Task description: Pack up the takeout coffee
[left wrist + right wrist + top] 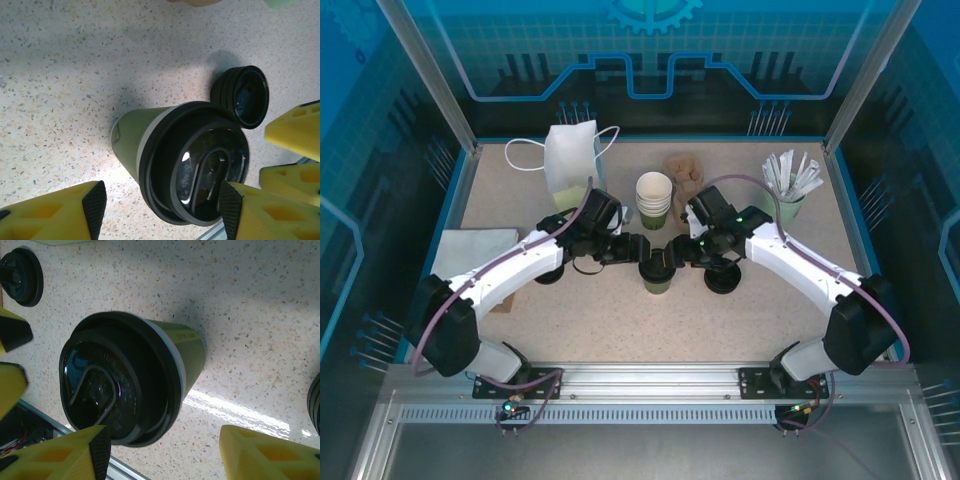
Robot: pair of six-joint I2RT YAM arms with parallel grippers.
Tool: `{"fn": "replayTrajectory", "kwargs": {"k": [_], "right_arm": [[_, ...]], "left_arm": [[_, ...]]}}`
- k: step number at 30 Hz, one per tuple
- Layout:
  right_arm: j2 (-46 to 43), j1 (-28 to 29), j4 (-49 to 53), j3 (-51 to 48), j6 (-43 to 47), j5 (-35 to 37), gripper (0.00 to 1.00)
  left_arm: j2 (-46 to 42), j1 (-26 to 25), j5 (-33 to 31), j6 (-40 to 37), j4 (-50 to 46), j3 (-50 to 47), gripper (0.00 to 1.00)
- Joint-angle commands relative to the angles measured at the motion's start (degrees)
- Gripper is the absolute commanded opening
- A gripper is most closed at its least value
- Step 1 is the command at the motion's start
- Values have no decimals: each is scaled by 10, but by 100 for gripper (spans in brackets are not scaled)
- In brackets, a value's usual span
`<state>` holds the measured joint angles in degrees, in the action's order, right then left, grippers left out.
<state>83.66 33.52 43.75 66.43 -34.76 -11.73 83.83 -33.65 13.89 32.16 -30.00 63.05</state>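
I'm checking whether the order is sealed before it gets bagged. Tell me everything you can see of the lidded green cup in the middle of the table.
The takeout coffee is a small paper cup with an olive-green wall, a white band under the rim and a glossy black plastic lid with a sip flap on top. It stands upright on the speckled table, mid-table, between the left fingers and right fingers, which flank the lid; contact is unclear.
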Motion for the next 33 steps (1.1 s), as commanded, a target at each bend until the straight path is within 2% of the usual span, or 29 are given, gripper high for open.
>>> {"fn": "replayTrajectory", "kwargs": {"k": [1, 13, 25, 33], "right_arm": [[15, 12, -6, 19, -5, 7, 60], [47, 14, 20, 20, 3, 15, 50], [90, 14, 74, 22, 22, 36, 35], [107, 12, 94, 0, 35, 45, 32]], "left_arm": [[14, 4, 22, 11, 17, -9, 64], [53, 3, 18, -1, 1, -18, 58], [57, -1, 8, -6, -21, -29, 56], [59, -1, -3, -8, -32, -35, 54]]}}
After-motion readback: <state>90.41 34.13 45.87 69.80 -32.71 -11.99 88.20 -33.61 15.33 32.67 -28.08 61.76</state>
